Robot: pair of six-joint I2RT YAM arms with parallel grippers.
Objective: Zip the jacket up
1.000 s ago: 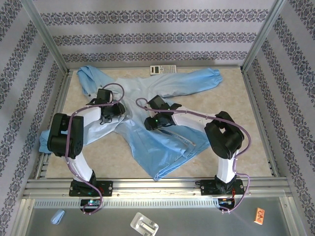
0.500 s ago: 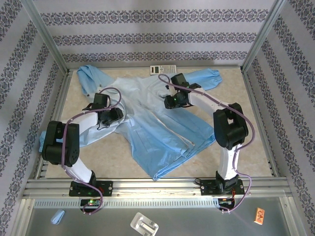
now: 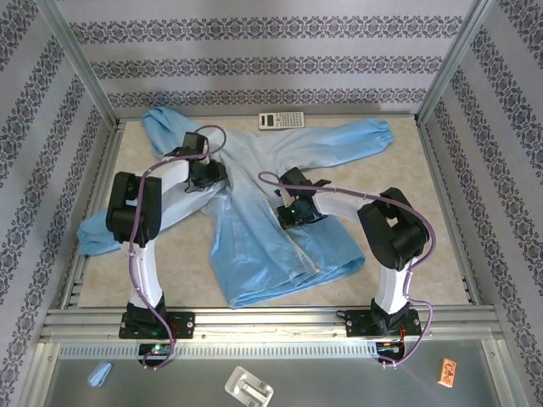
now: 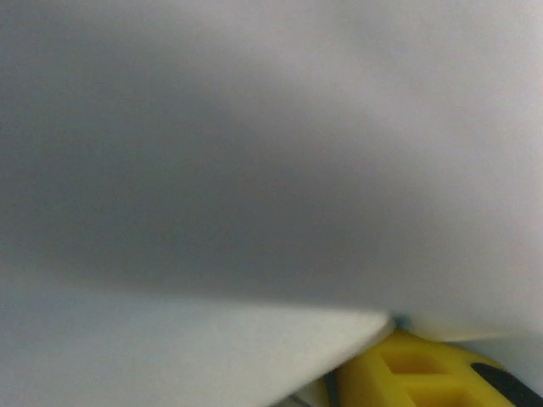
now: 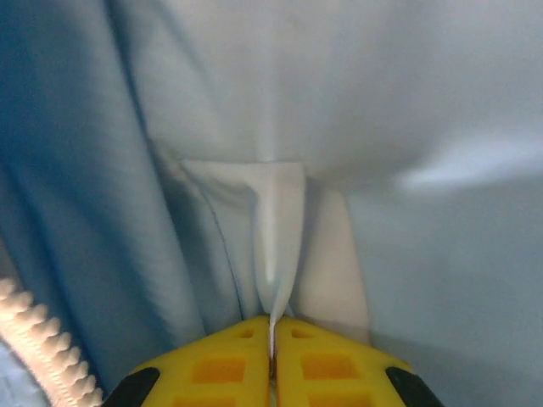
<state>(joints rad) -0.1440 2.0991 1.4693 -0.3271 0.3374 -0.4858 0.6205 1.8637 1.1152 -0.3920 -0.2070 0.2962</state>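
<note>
A large light-blue hooded jacket [image 3: 254,229] of thin fabric lies spread on the beige marbled desk [image 3: 424,229], covering much of its middle. Its hood [image 3: 161,125] points to the far left corner. One long sleeve [image 3: 356,140] stretches toward the far right, and the other sleeve [image 3: 102,237] runs down to the left edge of the desk, where its end bunches up. The hem [image 3: 271,284] lies toward the near side, and a pale whitish zipper strip [image 3: 307,254] runs along the front toward it.

The right pincer [image 3: 293,214] sits on the middle of the jacket front. In the right wrist view its yellow fingers [image 5: 221,369] are pressed together, nipping a thin upright fold of pale fabric [image 5: 276,246] between them. A row of whitish zipper teeth [image 5: 38,343] shows at the lower left of that view, just beside the pinched fold.

The left pincer [image 3: 206,174] rests on the jacket's left shoulder area, near the hood. In the left wrist view, blurred pale cloth lies close against the lens and one yellow finger [image 4: 407,377] peeks out beneath it. Whether this pincer is open or has hold of the cloth cannot be told.

A small grey-white rectangular calculator [image 3: 280,120] lies at the far edge of the desk, just beyond the jacket's collar.
</note>
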